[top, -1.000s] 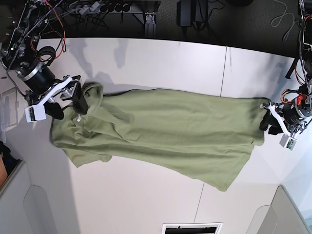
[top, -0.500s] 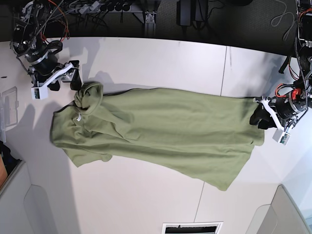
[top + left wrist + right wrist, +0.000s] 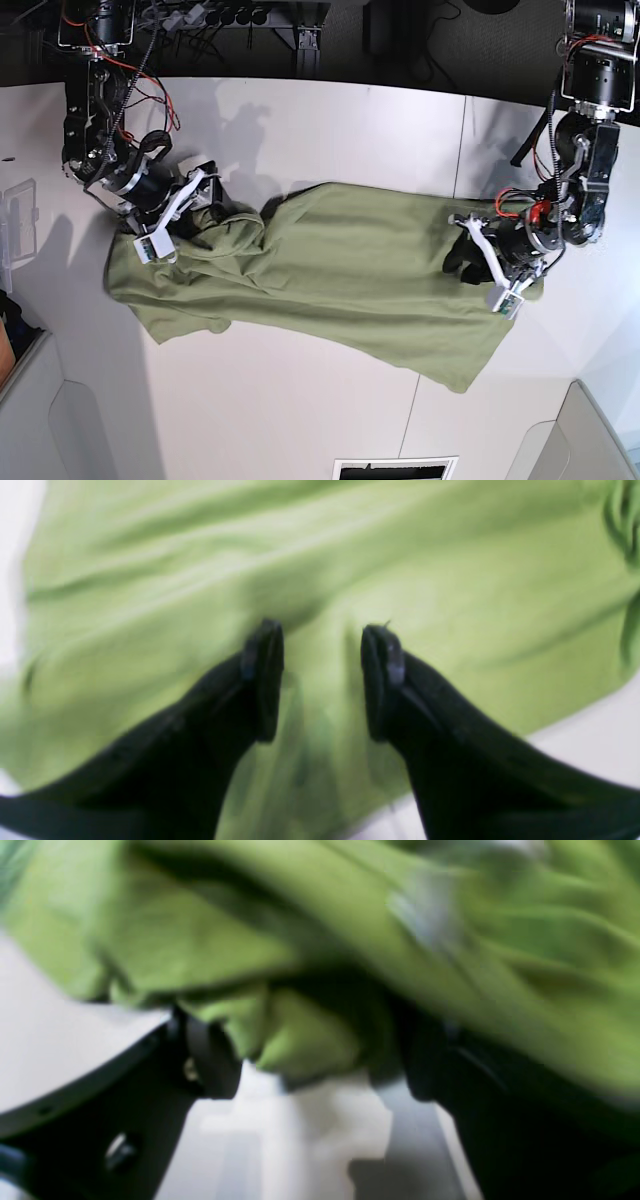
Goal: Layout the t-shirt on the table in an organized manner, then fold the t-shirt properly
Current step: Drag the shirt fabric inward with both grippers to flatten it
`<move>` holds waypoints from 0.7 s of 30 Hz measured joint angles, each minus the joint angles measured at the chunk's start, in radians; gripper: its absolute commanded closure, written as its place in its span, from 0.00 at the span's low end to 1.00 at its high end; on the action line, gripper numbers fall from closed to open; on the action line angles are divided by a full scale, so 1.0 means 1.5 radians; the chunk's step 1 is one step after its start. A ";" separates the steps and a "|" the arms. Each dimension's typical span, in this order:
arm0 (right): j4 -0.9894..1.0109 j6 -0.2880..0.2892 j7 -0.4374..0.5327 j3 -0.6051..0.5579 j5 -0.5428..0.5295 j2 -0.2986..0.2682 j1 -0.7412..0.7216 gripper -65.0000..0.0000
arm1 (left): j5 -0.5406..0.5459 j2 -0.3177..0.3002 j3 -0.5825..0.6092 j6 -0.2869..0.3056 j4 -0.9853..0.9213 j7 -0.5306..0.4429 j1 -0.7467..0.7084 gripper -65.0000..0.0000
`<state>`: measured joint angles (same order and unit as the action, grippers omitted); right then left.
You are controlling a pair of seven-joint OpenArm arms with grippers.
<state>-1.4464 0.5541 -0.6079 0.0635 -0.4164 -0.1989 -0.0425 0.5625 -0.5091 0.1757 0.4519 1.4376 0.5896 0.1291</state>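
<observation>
Both arms have swung in over the cloth since half a second ago: the right gripper, which was off the collar end on bare table, now sits on the bunched neck area, and the left gripper has come inward from the hem edge over the fabric. The t-shirt lies stretched lengthwise across the table, its collar end toward the base view's left and its hem toward the right, and its upper edge near the right gripper now bulges further in than before. Wrist view on the left: the jaws stand apart, fingertips hovering over flat green cloth with a strip of it between them, nothing pinched. Wrist view on the right, blurred: jaws spread wide, a lump of folded fabric sitting in the gap, white table showing below it. Whether either finger actually touches that lump I cannot tell through the blur. A grey bin sits at the lower right corner.
</observation>
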 measured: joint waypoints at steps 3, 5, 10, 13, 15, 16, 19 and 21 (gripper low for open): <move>-0.002 0.001 -0.016 -0.031 -0.031 0.005 0.000 0.32 | -0.058 0.020 0.080 -0.023 -0.015 -0.030 0.032 0.56; -0.003 0.001 -0.022 -0.043 -0.051 0.011 0.001 0.32 | -0.079 0.037 0.123 -0.037 -0.044 -0.043 0.054 0.56; -0.004 0.008 -0.103 -0.048 -0.132 0.028 0.003 0.59 | -0.095 0.081 0.179 -0.044 -0.129 -0.071 0.096 0.56; -0.004 0.010 -0.139 -0.050 -0.178 0.030 0.017 0.92 | -0.113 0.106 0.181 -0.044 -0.168 -0.085 0.113 0.56; -0.005 0.010 -0.139 -0.050 -0.194 0.029 0.029 1.00 | -0.117 0.112 0.182 -0.043 -0.182 -0.102 0.113 0.56; -0.009 0.010 -0.140 -0.050 -0.196 0.029 0.033 1.00 | -0.115 0.112 0.182 -0.042 -0.186 -0.106 0.114 0.56; -0.031 0.010 -0.145 -0.049 -0.207 0.029 0.056 1.00 | -0.115 0.112 0.182 -0.042 -0.191 -0.109 0.114 0.56; -0.060 0.012 -0.174 -0.050 -0.219 0.029 0.078 1.00 | -0.121 0.112 0.182 -0.041 -0.192 -0.111 0.115 0.56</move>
<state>-1.5360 0.5724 -0.8688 -0.0109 -0.7444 -0.1551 0.0750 0.3805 -0.3405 0.4484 0.3897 1.1496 0.4229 0.3023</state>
